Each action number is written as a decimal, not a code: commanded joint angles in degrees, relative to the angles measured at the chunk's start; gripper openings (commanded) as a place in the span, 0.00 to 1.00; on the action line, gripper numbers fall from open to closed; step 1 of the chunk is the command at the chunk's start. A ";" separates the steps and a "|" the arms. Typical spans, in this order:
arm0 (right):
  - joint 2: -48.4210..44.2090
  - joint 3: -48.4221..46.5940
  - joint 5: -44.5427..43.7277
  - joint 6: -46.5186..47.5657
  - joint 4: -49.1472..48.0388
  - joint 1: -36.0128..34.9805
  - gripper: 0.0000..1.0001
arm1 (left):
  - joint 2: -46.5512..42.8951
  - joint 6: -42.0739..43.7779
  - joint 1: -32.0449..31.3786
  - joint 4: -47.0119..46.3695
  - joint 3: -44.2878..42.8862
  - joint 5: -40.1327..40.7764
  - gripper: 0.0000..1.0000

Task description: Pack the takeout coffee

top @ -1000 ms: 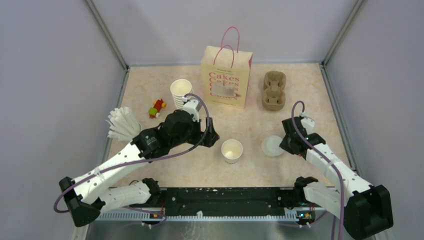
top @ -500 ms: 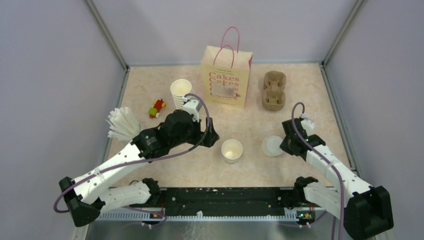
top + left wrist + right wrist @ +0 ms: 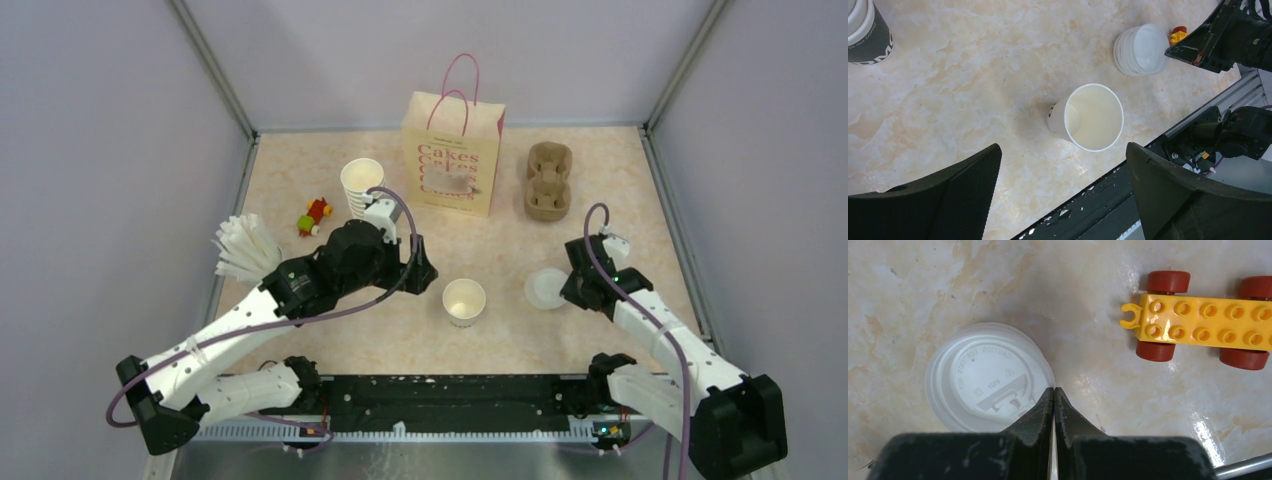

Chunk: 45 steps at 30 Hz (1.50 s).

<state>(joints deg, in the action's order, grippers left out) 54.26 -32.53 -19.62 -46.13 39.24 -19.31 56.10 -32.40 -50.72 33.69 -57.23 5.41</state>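
Cup [image 3: 464, 300] stands upright and lidless on the table [image 3: 510, 240], near its middle, with black lettering on its side. Its lid [image 3: 545, 289] lies flat to the cup's right, apart from it. The left gripper [image 3: 420, 266] hovers just left of the cup, fingers spread wide and holding nothing. The right gripper [image 3: 1053, 391] has its fingertips pressed together at the lid's near rim; whether they pinch that rim cannot be told. A yellow toy car [image 3: 1198, 322] lies near the lid. Bag [image 3: 452, 160] and carrier [image 3: 549, 180] sit at the back.
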 commanded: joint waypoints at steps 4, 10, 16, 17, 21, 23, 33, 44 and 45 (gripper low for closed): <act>-0.93 -10.37 -0.77 1.61 7.32 0.60 0.00 | -1.70 -0.37 -0.26 -1.50 -0.98 0.73 0.99; -2.38 -13.55 0.38 1.33 11.94 0.61 0.00 | -1.61 -0.47 -0.26 -2.57 -1.16 0.40 0.99; -3.67 -15.18 6.43 2.82 11.37 0.68 0.00 | -1.63 2.20 -0.26 -4.47 -1.25 0.09 0.98; -3.73 -15.99 7.99 3.03 11.21 0.66 0.00 | -1.46 3.38 -0.26 -4.77 -1.43 0.24 0.98; -3.59 -19.31 11.75 2.73 12.72 0.62 0.00 | -0.20 7.88 -0.32 -3.42 -4.38 1.26 0.98; -3.54 -20.06 13.90 2.38 12.99 0.65 0.00 | 0.33 9.67 -0.27 -2.95 -5.55 1.15 0.98; -1.80 -22.90 40.25 -2.57 8.30 0.62 0.00 | -5.17 38.67 -0.34 -22.17 1.56 -22.57 0.85; 6.08 -28.92 54.64 -4.03 7.53 -0.29 0.00 | 0.23 66.95 -2.51 -25.68 -1.48 -31.35 0.78; 6.62 -29.31 55.02 -3.87 7.86 -0.48 0.00 | 1.16 68.00 -2.66 -25.04 -2.46 -32.58 0.79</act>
<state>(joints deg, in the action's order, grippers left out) 59.75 -57.54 29.95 -49.19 47.64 -19.33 54.94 25.32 -52.73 11.90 -55.51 -21.63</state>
